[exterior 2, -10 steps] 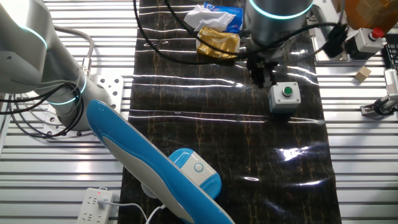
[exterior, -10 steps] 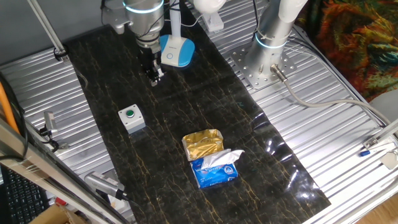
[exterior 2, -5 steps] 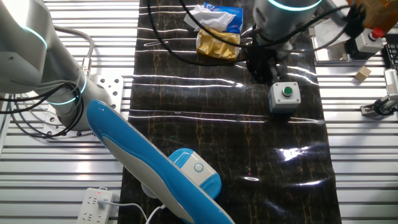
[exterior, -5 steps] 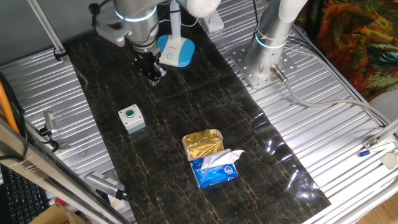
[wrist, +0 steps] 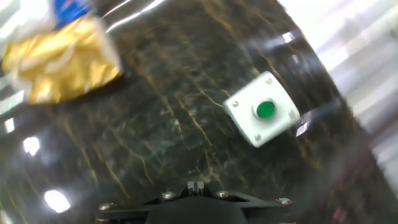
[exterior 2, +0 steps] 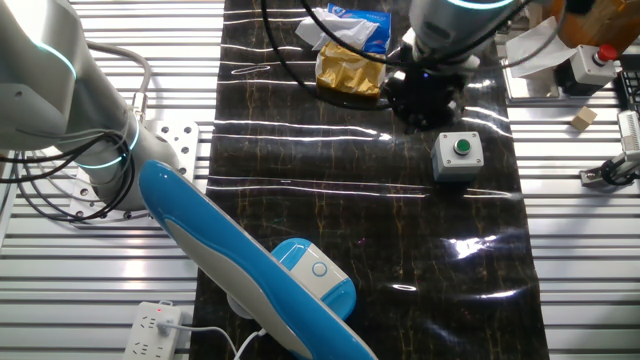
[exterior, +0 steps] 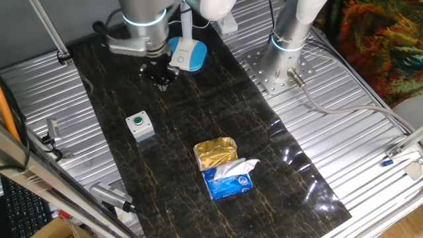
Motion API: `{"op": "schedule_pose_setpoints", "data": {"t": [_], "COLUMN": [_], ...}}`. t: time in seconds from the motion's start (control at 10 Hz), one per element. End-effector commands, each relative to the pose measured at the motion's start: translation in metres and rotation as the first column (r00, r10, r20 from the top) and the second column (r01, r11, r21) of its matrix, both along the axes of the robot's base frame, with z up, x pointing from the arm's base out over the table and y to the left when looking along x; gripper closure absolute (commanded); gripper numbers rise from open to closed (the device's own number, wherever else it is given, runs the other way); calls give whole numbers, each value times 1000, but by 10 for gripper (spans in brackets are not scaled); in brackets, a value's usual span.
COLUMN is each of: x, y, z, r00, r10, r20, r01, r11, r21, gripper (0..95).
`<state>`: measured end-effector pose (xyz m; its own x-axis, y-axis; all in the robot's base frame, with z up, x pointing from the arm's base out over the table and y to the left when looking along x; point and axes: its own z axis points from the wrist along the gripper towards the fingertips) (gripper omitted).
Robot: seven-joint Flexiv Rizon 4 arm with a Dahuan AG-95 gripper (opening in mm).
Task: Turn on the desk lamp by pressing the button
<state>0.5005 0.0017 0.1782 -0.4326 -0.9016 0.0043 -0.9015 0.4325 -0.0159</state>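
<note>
The gripper (exterior: 160, 79) hangs over the dark mat (exterior: 218, 125) near its far end in one fixed view, just in front of the lamp (exterior: 186, 53), whose blue-rimmed base sits at the mat's far edge with the white stem rising out of frame. The claw is clenched, though its tips show only as a dark cluster in both fixed views; the hand view shows them together just above the black gripper body along its lower edge. In the other fixed view the lamp (exterior 2: 300, 275) fills the foreground, its long blue-and-white head slanting across the base, and the gripper (exterior 2: 425, 100) is well apart from it, close to the grey box (exterior 2: 457, 155) with a green button (the hand view, blurred, looks down on this box (wrist: 261, 110) too). A gold packet (exterior: 215, 153) lies nearer the mat's middle, touching a blue tissue pack (exterior: 229, 178) with white tissue sticking out. A second robot's grey pedestal (exterior: 281, 66) is bolted to the ribbed metal table (exterior: 350, 152) beside the mat.
</note>
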Motion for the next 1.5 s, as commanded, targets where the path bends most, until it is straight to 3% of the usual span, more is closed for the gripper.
{"op": "schedule_pose_setpoints", "data": {"t": [0.1, 0.2, 0.5, 0.7, 0.9, 1.0, 1.1, 1.2, 1.3, 1.4, 1.5], "x": [0, 0, 0, 0, 0, 0, 0, 0, 0, 0, 0], "y": [0, 0, 0, 0, 0, 0, 0, 0, 0, 0, -1], "z": [0, 0, 0, 0, 0, 0, 0, 0, 0, 0, 0], "r00": [487, 484, 511, 499, 443, 396, 346, 325, 329, 314, 313], "r10": [869, 871, 857, 864, 892, 911, 930, 938, 942, 949, 950], "r20": [89, 86, 66, 72, 91, 116, 123, 117, 70, 13, 0], "r01": [-865, -867, -851, -857, -886, -907, -927, -937, -941, -948, -949], "r11": [494, 490, 515, 504, 451, 408, 359, 337, 333, 314, 313], "r21": [-86, -88, -105, -104, -106, -108, -106, -94, -63, -41, -28], "gripper": [950, 950, 950, 950, 950, 950, 950, 950, 950, 950, 950]}}
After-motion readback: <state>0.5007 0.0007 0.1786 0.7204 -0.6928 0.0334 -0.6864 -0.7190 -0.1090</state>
